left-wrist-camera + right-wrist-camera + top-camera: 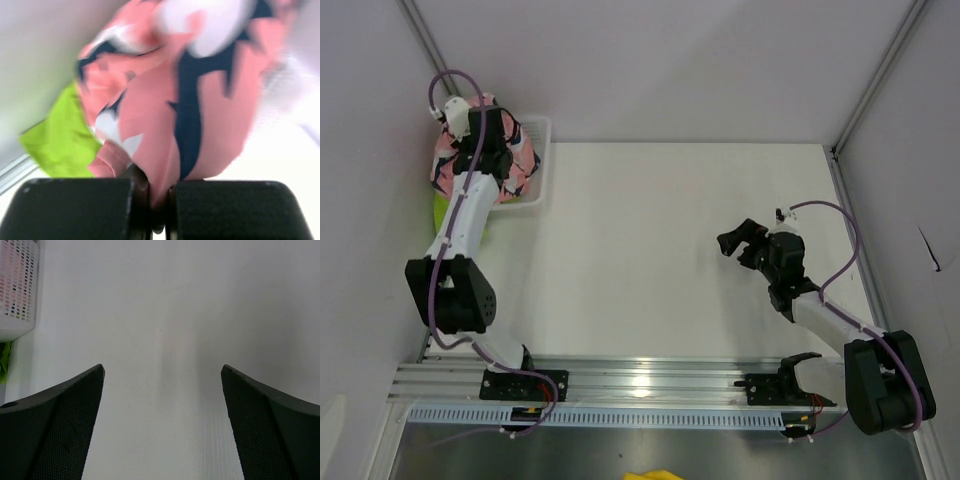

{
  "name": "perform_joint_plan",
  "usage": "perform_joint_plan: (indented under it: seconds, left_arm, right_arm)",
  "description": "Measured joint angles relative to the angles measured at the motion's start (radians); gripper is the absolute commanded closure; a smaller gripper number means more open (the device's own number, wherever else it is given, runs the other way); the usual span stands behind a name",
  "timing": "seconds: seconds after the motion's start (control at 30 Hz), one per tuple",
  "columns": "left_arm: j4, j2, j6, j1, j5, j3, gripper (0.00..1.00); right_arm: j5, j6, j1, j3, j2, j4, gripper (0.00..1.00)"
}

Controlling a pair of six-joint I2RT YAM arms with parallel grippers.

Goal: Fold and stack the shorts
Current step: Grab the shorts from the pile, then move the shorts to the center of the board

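The pink shorts (445, 160) with a navy-and-white print hang bunched over the white mesh basket (538, 165) at the far left. My left gripper (480, 128) is shut on them; the left wrist view shows the pink fabric (200, 115) pinched between the black fingers (75, 210). The lime green shorts (440, 208) show just below the pink ones, beside the arm, and at the left of the left wrist view (60, 140). My right gripper (738, 240) is open and empty over the white table at the right, its fingers (55, 425) wide apart.
The basket sits in the far left corner against the wall, and its mesh side shows in the right wrist view (17, 290). Grey walls close in the left, back and right. An aluminium rail (640, 385) runs along the near edge.
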Motion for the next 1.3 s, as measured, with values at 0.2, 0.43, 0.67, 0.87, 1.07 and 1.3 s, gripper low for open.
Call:
perform_joint_plan:
  seconds: [0.2,0.43,0.67,0.87,1.07,1.3]
  left_arm:
    - [0.082,-0.272,0.026,-0.171,0.033,-0.006,1.0]
    - [0.221,-0.692,-0.087,-0.212,0.317,-0.078,1.0]
    - [0.355,-0.897,-0.277,-0.339,0.584,-0.158,1.0]
    - [0.364,-0.805,-0.343,-0.511,0.678,-0.211,1.0]
    - [0.332,-0.678,-0.341,-0.6,0.657,-0.362,1.0]
    - [0.319,-0.542,-0.307,-0.602,0.603,-0.538,1.0]
  right_arm:
    - [-0.009,-0.006,0.0,0.008,0.032,0.0,0.0]
    - [-0.025,-0.011,0.001,0.024,0.056,-0.001,0.01]
    - [-0.033,-0.016,0.002,0.027,0.057,0.001,0.0]
    - [-0.034,-0.018,0.002,0.027,0.056,0.001,0.01]
    - [-0.034,-0.029,0.003,0.027,0.05,-0.001,0.01]
    - [-0.035,-0.053,0.015,0.025,-0.01,0.007,0.01]
